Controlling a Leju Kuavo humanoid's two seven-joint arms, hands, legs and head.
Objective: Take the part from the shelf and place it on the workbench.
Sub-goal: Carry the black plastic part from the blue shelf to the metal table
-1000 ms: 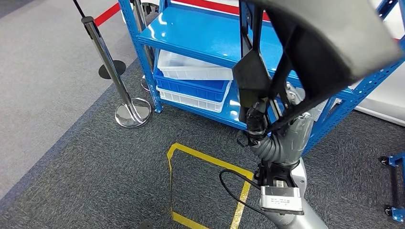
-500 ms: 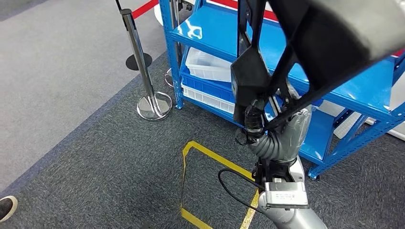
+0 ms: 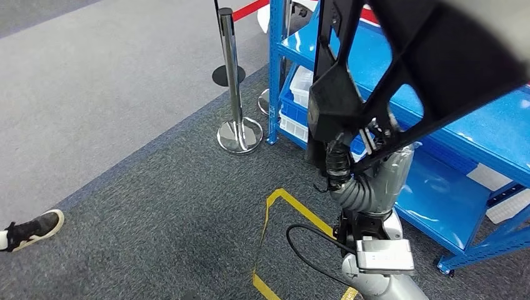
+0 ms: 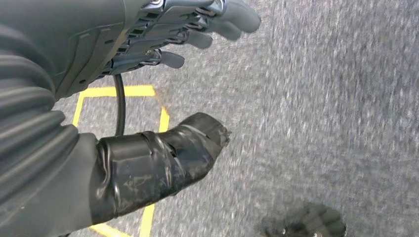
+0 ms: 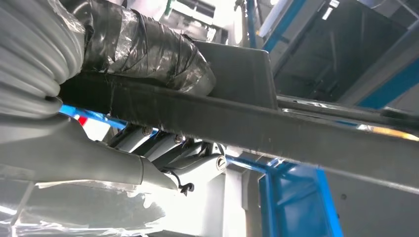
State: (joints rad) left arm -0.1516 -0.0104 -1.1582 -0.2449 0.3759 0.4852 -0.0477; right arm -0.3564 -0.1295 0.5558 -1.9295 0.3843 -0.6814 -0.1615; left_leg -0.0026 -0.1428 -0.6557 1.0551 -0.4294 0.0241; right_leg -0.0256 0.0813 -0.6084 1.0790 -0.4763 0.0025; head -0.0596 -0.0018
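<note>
You have the part (image 3: pixel 431 56) off the shelf (image 3: pixel 487 134), gripped by the right hand (image 3: pixel 350 150) with fingers (image 5: pixel 163 64) wrapped round its bar, the left hand (image 4: pixel 163 94) hangs spread and empty; carrying to the worktop remains.

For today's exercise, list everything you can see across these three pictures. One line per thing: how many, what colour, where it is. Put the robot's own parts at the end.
Part: one, black, an openwork frame held up in front of the shelf.
Shelf: one, blue metal, ahead and to the right.
Bins: white and blue, stacked on the shelf's lower level; count unclear.
Barrier post: one, chrome with a round base, left of the shelf; a second base lies behind it.
Barrier tape: one, red, running from the post's top.
Floor marking: one, yellow outline on the dark carpet.
Shoe: one, black with a pale sole, a person's, at the left edge.
Right robot hand: grips the part.
Left robot hand: holds nothing, fingers apart above the carpet.
</note>
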